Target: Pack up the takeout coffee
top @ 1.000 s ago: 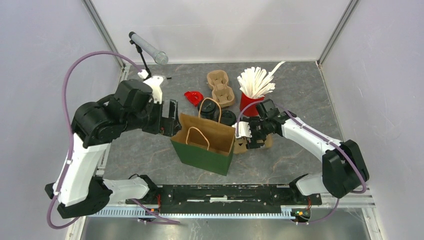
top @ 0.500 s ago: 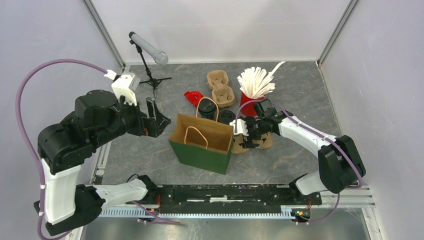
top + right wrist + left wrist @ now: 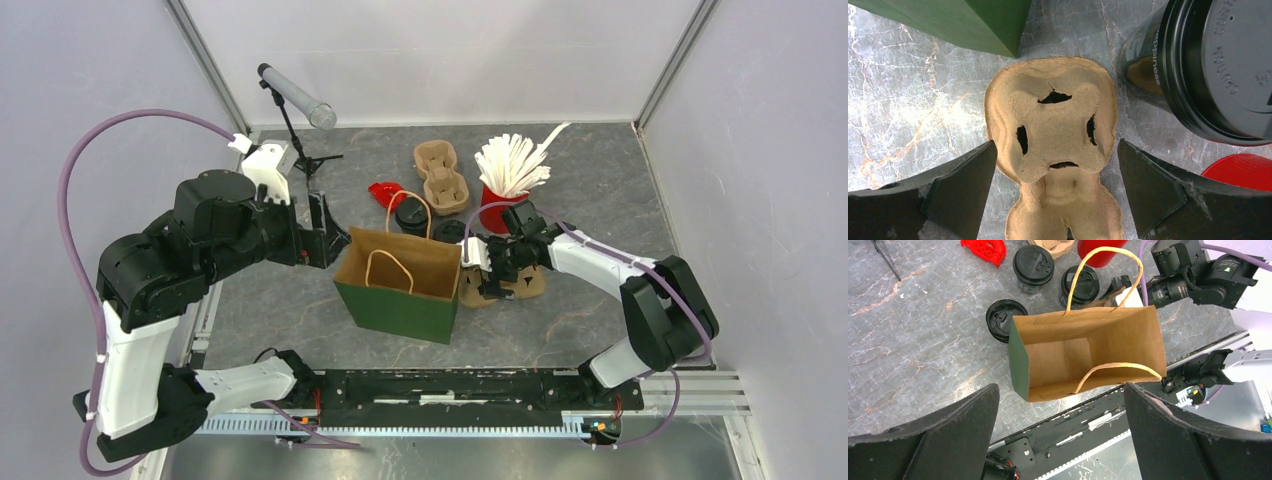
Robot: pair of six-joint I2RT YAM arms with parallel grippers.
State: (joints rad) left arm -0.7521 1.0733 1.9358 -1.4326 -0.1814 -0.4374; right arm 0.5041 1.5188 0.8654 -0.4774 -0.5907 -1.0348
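Overhead, the right gripper (image 3: 499, 277) covers most of the cardboard cup carrier (image 3: 533, 285) beside the paper bag (image 3: 400, 310). The right wrist view cuts off a black-lidded coffee cup (image 3: 1218, 65) at its right edge, and the carrier's lower end.

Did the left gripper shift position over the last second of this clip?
Yes. The left gripper has risen a little and turned, uncovering the microphone stand, whose feet, hidden before, now show.
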